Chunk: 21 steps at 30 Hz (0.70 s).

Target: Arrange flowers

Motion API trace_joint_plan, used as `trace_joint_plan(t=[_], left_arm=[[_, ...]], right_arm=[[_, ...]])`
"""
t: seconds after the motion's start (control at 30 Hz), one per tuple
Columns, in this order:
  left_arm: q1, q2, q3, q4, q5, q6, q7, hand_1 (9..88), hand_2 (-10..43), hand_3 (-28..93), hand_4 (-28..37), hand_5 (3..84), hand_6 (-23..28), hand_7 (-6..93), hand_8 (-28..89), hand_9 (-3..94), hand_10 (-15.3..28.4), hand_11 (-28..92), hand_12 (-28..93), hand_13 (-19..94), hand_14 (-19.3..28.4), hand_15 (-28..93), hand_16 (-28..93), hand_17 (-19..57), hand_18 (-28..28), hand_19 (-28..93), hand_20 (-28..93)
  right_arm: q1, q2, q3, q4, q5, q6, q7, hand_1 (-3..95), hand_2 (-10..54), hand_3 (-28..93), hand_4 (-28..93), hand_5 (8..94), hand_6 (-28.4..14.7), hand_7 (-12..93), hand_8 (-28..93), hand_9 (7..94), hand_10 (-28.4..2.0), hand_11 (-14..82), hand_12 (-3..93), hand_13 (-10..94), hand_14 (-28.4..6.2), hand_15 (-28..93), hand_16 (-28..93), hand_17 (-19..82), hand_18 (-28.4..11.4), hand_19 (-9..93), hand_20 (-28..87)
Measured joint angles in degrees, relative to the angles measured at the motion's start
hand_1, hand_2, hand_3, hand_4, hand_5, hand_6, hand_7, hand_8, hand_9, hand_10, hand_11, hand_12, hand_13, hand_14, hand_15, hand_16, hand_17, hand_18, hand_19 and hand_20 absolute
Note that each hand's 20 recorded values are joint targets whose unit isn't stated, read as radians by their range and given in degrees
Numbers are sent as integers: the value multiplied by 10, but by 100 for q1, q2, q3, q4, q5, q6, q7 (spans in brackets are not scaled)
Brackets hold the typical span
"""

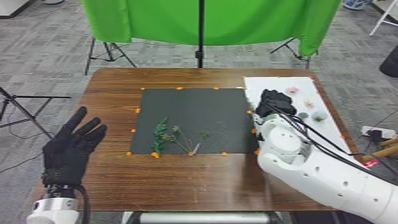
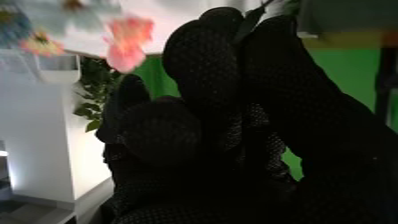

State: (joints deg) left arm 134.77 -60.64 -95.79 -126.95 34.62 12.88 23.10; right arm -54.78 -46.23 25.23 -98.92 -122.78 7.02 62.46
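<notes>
The left hand point(image 1: 69, 157) is released at the left edge of the bench point(image 1: 178, 185), fingers straight. A green sprig point(image 1: 160, 136) and faint, hard-to-trace stems point(image 1: 177, 130) lie on the dark mat point(image 1: 191, 110). The right hand point(image 1: 275, 101), curled, pinches a thin dark piece point(image 2: 252, 22), too dim to identify, and partly hides the white sheet point(image 1: 266, 82) bearing a pink flower point(image 1: 292, 90).

Sprigs point(image 1: 160, 136) on the mat point(image 1: 191, 110), flowers point(image 1: 292, 90) on the sheet point(image 1: 266, 84) to its right
</notes>
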Motion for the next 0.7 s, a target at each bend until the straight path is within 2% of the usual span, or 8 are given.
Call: trace_joint_plan(t=[0.4,0.7], left_arm=[[80,-1,-15,-44,5,8,50,204,70,811,-283,346,73,104,-98,343,207,223,92,228,284,510,-124,-105,283,542,-27],[112,39,-11,-48,-1,12,82,205,71,811,-283,347,74,102,-98,343,207,223,92,227,284,511,-125,-105,283,542,-26]], right_arm=[[-389,-79,524,-652,-153,-35,-16,556,-95,724,-283,923,-24,198,105,915,-118,413,247,826,-85,754,214,380,-247,932,334],[-738,-703,534,-846,-172,-190,97,551,-95,727,-283,927,-25,192,110,918,-122,426,230,830,-86,755,214,384,-251,932,348]])
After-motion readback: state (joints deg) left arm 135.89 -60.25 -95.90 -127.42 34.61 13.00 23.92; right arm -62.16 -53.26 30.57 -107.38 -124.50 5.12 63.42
